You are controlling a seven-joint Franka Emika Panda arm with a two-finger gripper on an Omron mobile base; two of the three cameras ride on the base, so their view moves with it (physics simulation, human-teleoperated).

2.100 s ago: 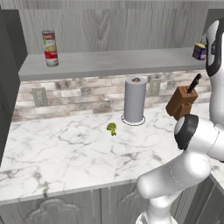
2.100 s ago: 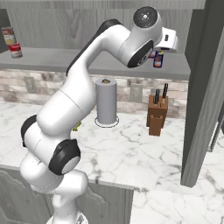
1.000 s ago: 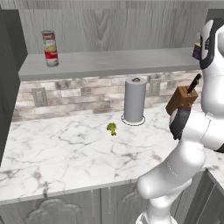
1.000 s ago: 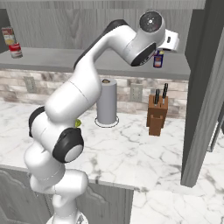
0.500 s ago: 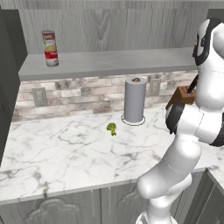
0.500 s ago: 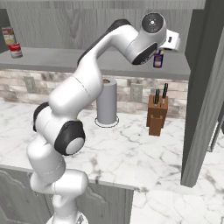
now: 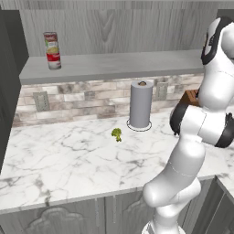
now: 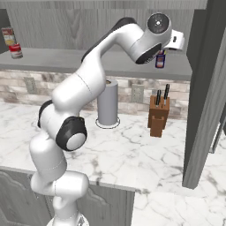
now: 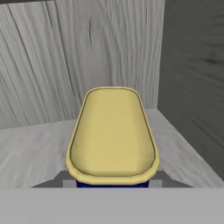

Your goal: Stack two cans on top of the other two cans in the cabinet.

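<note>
At the left end of the cabinet shelf a red-and-pale-yellow can stands on a red-and-white can; the same stack shows in the right base view. At the shelf's right end my gripper is shut on a dark blue can with a yellow top and red mark. In the hand view that yellow top lies just ahead of my gripper, near the dark side panel. The blue can rests on the shelf.
A tall grey paper-towel roll stands on the white marble counter below the shelf. A small green floret lies left of it. A wooden knife block stands to its right, near a dark upright panel.
The arm's upper links have risen and swung left, now covering the shelf's right end in the left base view. The hand and the blue can have stayed nearly in place.
</note>
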